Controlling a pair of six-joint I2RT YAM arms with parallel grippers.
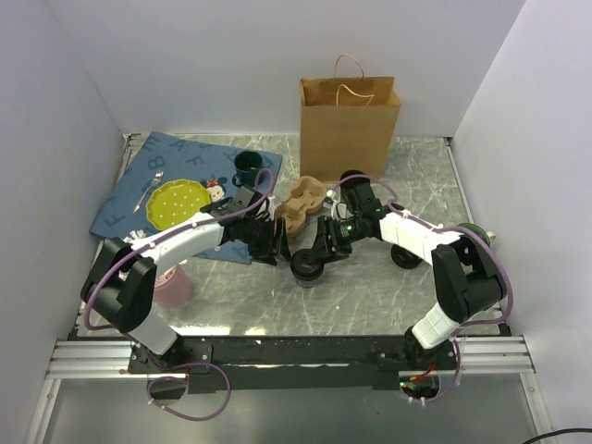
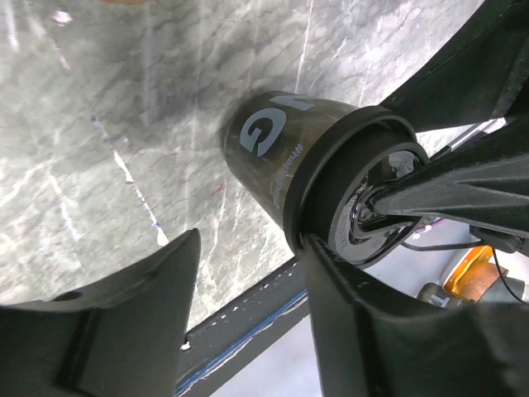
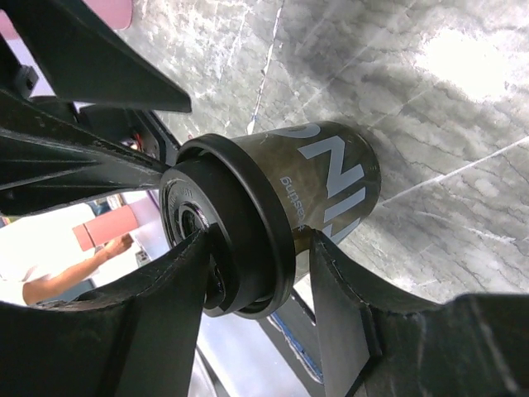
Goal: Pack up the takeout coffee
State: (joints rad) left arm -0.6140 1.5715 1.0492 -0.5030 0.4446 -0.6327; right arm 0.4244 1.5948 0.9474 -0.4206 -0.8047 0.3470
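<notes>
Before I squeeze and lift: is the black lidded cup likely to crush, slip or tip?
The cup looks like see-through plastic, so a hard squeeze probably dents it; the plastic lid seems stiffer. The lid looks smooth, so a grip there may slip. It stands upright, tapering toward its base on the smooth table, so a high push likely tips it.

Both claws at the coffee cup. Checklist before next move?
1. Coffee cup upright on table: ok.
2. Lid on cup: ok, rim looks even.
3. Right claw straddling cup at the lid: ok.
4. Right claw grip firm: cannot tell, contact unclear.
5. Left claw clear of cup: not ok; open, but one finger sits at the lid rim.
6. Paper bag upright at the back: ok; whether its mouth is open, cannot tell.
</notes>
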